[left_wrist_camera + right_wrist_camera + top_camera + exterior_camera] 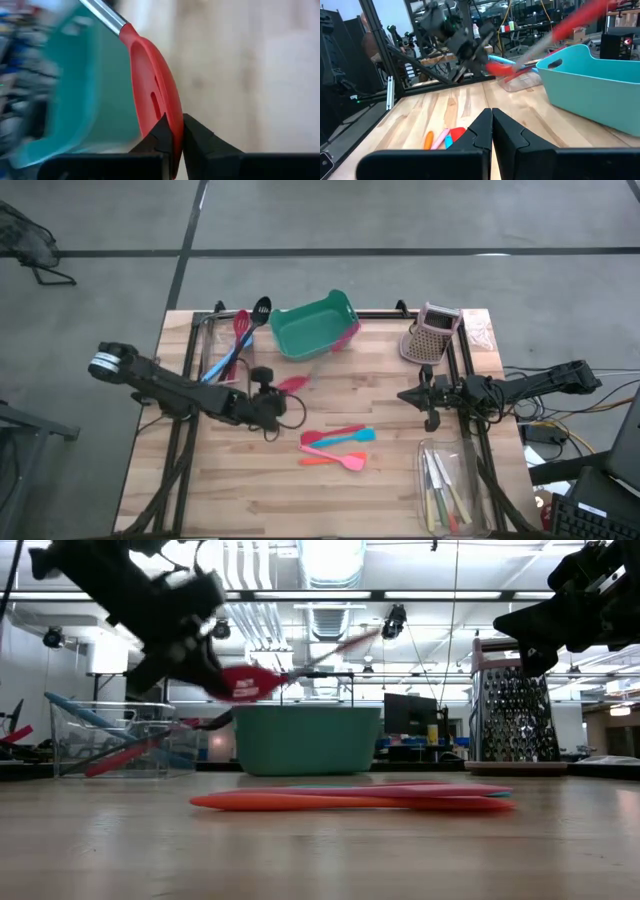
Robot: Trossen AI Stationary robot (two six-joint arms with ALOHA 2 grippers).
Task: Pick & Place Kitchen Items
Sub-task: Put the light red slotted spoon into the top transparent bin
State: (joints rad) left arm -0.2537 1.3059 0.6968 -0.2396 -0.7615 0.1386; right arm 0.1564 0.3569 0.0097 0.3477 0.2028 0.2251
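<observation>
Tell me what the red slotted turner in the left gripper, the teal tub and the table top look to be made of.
Red slotted turner: matte red head, probably silicone or nylon, on a shiny metal shaft.
Teal tub: smooth, evenly coloured walls, likely moulded plastic.
Table top: pale wooden planks with visible grain and seams, like butcher block.
The left gripper pinches the turner's head.

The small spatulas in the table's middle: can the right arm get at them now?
Probably yes. The right claw is shut and empty, and bare table lies between it and the small spatulas; the left claw, gripping the red turner, is off that path.
</observation>
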